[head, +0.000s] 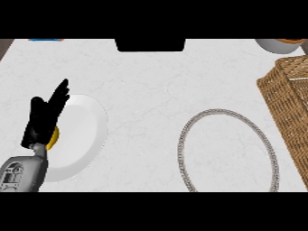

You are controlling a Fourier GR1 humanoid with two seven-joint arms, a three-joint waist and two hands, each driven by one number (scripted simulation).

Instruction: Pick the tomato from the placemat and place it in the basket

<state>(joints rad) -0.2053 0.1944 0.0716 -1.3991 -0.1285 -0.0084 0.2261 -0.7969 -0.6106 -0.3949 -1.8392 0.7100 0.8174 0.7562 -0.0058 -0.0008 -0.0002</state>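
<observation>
No words to read

There are no letters, numbers, brand names or signs to read on anything here, not on the counter top and not on the things that stand on it.
</observation>
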